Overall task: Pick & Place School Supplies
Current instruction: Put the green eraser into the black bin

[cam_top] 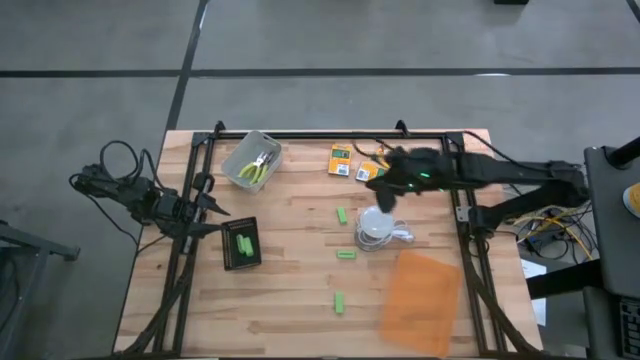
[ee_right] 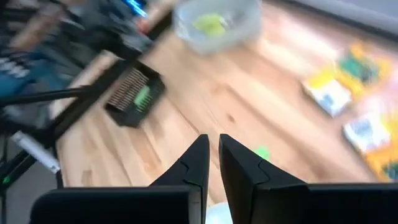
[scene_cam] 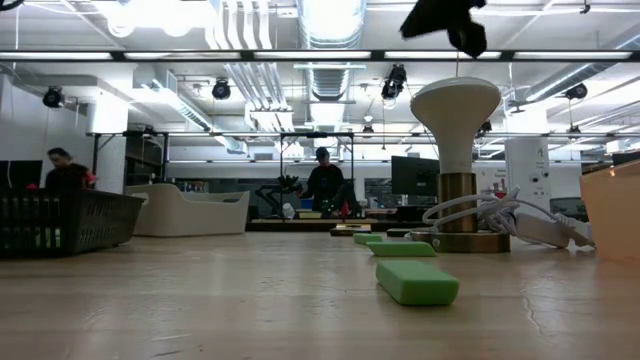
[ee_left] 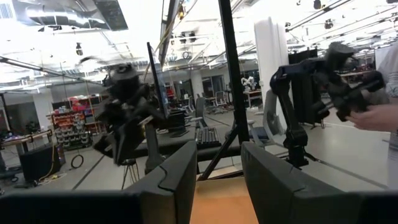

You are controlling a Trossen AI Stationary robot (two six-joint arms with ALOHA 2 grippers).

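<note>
Three bright-green sticks lie flat on the wood: one (cam_top: 341, 214), one (cam_top: 346, 254), one (cam_top: 340, 302); the nearest stick (scene_cam: 417, 282) looks small in the low view. More green sticks (cam_top: 244, 243) lie in the black tray (cam_top: 228, 262). The plier-like tools (cam_top: 258, 168) sit in a clear tub (cam_top: 253, 160). Orange-yellow boxes (cam_top: 340, 158) (cam_top: 368, 168) lie flat near the far edge. My right gripper (cam_top: 380, 187) (ee_right: 212, 146) hovers shut above the table beside the boxes, holding nothing. My left gripper (cam_top: 215, 208) (ee_left: 219, 168) waits open at the left edge.
A white mushroom-shaped lamp (cam_top: 375, 228) (scene_cam: 455, 120) with a coiled cable stands mid-table under my right arm. The translucent orange sheet (cam_top: 420, 300) lies near the right front corner. A black frame (cam_top: 330, 135) borders the table. A person's hand (ee_left: 373, 115) shows beyond the table.
</note>
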